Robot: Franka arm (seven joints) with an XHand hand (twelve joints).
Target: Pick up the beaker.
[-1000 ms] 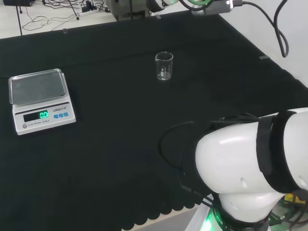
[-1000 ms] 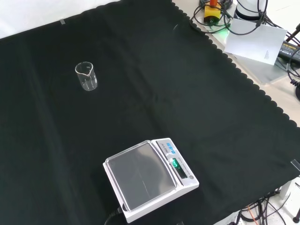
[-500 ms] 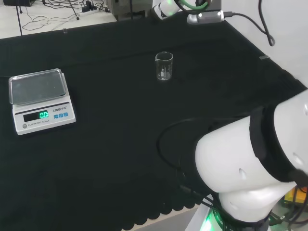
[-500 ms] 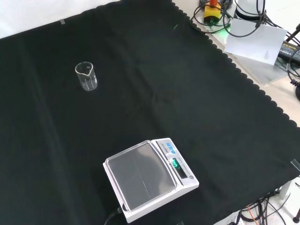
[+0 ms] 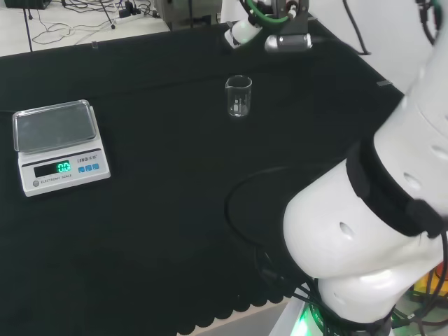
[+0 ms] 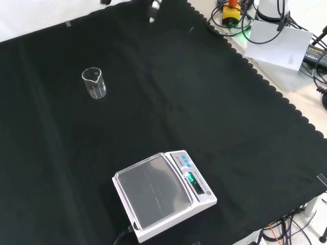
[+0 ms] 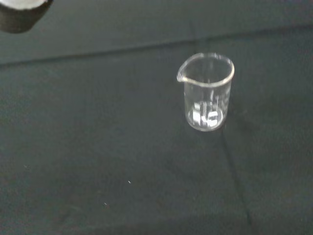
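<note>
1. The beaker [image 5: 239,96] stands upright on the table [image 5: 168,210], alone, and looks empty; its spout shows in the wrist view [image 7: 206,91].
2. In the head view the scale [image 5: 59,145] sits well to the left of the beaker; in the front view [image 6: 162,195] it is nearer to the camera, well apart from the beaker [image 6: 94,82].
3. The hand [image 5: 241,31] is at the top of the head view, above and behind the beaker, not touching it.
4. I cannot tell if its fingers are apart or together.
</note>
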